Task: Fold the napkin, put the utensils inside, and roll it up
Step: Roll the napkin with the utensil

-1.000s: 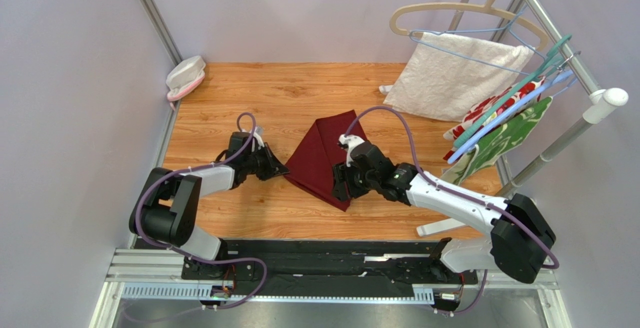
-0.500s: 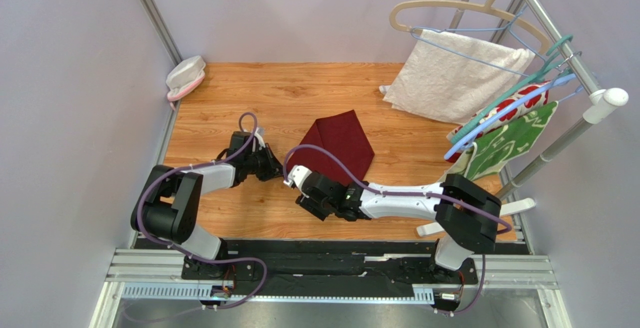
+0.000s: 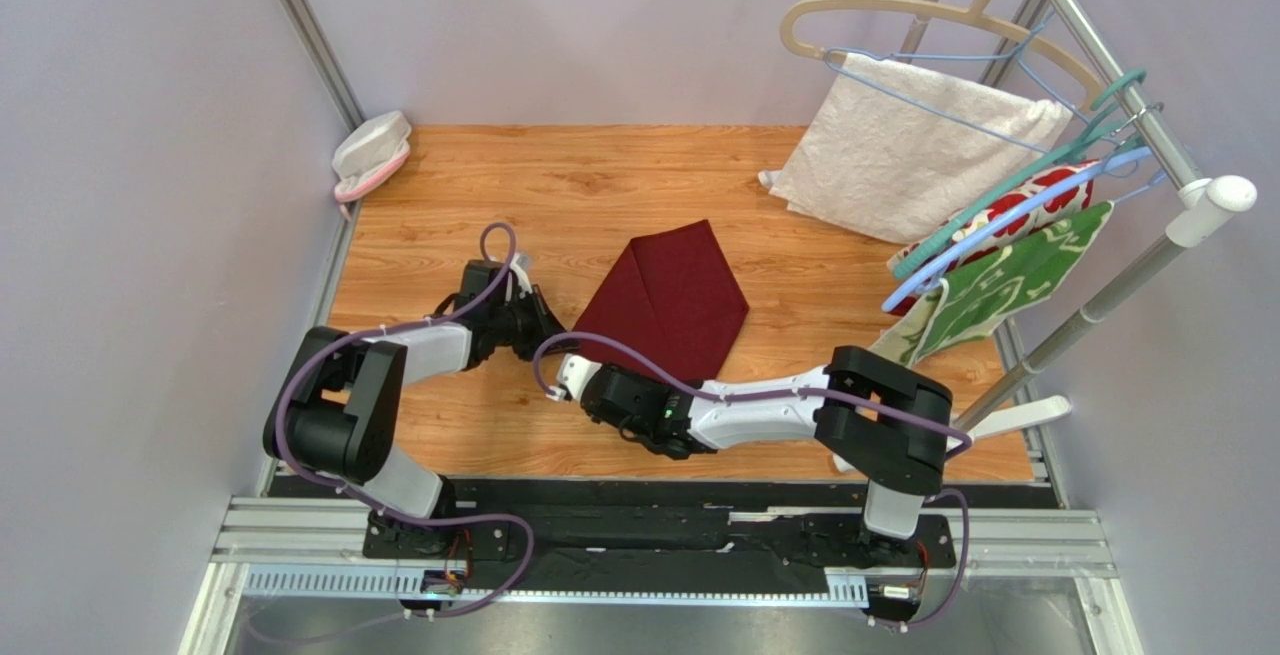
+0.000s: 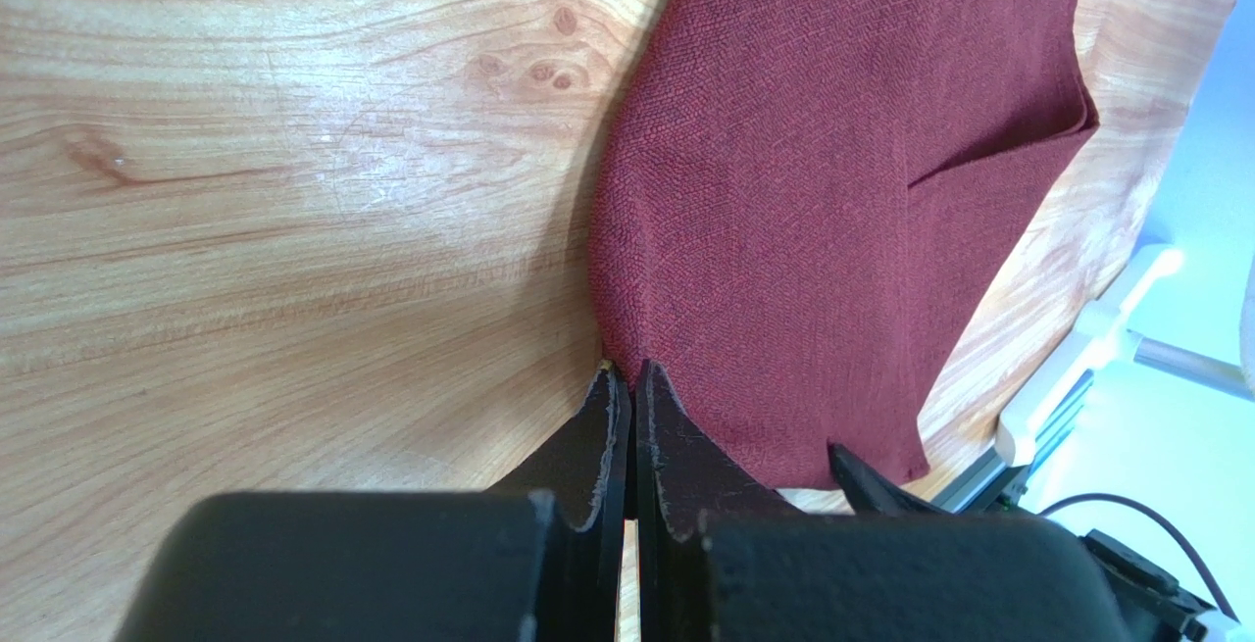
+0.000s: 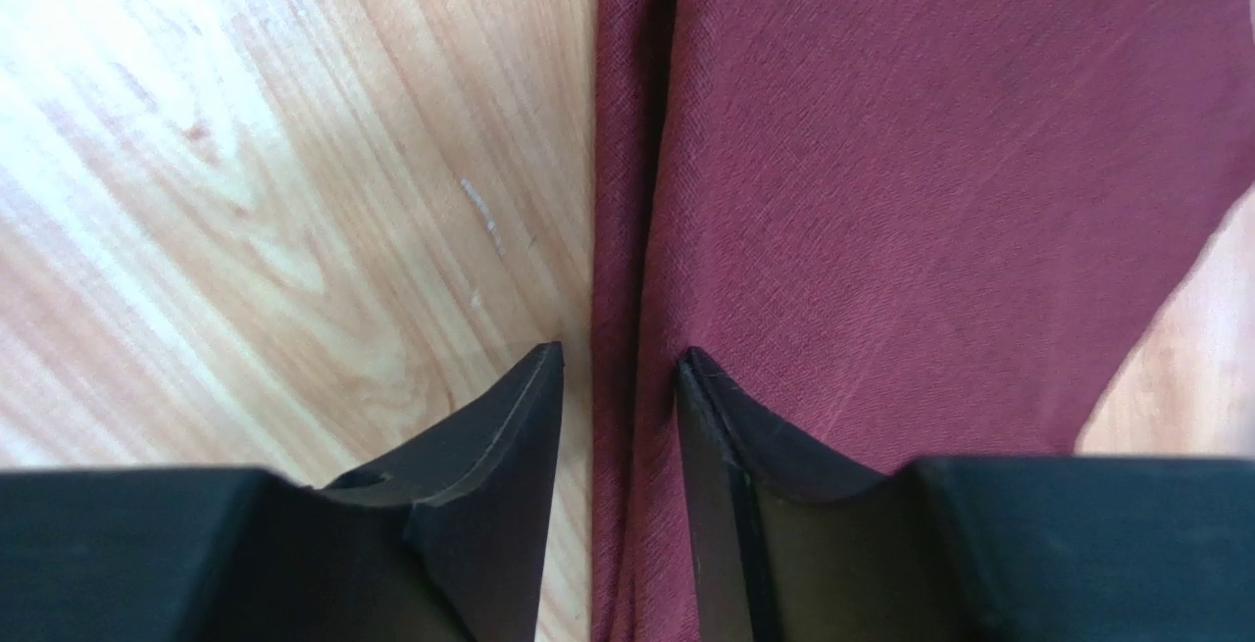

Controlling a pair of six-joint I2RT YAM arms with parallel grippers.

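**Risk of a dragged-open fold**

Holds the left pincer (image 4: 631,378) pressed together at the napkin's (image 3: 672,295) left edge; cannot tell whether cloth is caught. Sets the right pincer (image 5: 619,360) spread astride the doubled edge nearby, mid surface (image 3: 601,183). May catch one layer only, then pull the fold open or skew the napkin.
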